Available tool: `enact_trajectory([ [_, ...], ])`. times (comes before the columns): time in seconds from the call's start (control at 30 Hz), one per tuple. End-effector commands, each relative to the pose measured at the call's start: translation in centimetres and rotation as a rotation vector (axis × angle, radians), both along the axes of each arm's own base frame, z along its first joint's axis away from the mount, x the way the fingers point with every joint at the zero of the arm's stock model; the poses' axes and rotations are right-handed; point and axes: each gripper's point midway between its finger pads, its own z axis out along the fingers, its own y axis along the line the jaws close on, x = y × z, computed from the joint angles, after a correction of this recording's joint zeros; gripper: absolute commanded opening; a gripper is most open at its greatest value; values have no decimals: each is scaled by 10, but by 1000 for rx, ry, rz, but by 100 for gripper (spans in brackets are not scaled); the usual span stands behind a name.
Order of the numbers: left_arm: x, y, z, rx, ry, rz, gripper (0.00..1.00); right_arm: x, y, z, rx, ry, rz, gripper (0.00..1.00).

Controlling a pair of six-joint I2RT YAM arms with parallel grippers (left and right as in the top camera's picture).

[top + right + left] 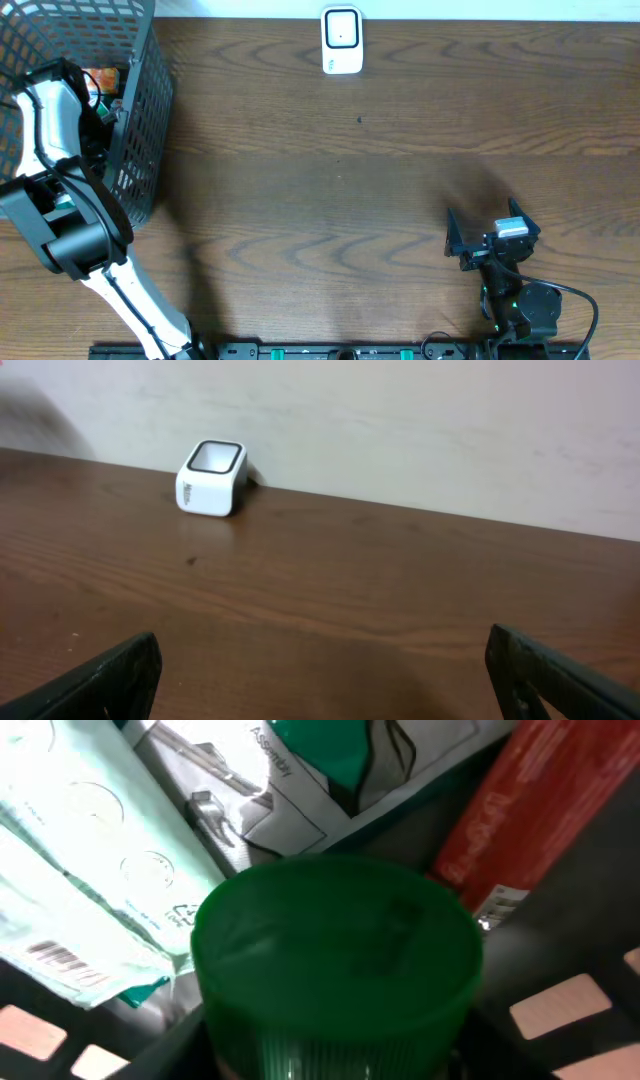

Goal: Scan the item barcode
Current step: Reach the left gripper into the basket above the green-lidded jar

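Note:
A round green ribbed lid (pixel 335 960) of a container fills the left wrist view, right at the camera. It stands inside the black mesh basket (pixel 140 110) at the table's left end. My left gripper (pixel 100 112) reaches down into that basket over the lid; its fingers do not show clearly, so its hold is unclear. The white barcode scanner (pixel 342 40) stands at the table's far edge, also visible as the scanner (pixel 211 477) in the right wrist view. My right gripper (pixel 492 235) hovers open and empty over the near right of the table.
Around the lid in the basket lie a pale green packet (pixel 70 870) with a barcode (pixel 65 963), a white pouch (pixel 330 770) with green print, and a red packet (pixel 520 810). Brown wooden table (pixel 320 200) stretches between basket and right arm.

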Motion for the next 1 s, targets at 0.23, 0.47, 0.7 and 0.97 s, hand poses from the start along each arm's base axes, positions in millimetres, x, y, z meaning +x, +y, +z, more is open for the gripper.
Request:
enact_trajectory([
  [0.23, 19, 20, 76, 105, -214, 30, 47, 0, 0, 0, 4, 1, 0, 99],
  [0.47, 9, 19, 141, 174, -356, 52, 67, 0, 0, 0, 4, 1, 0, 99],
  [0.7, -9, 9, 97, 123, -245, 62, 78, 0, 0, 0, 4, 1, 0, 99],
  [0.97, -16, 6, 32, 109, -215, 62, 81, 0, 0, 0, 4, 1, 0, 99],
])
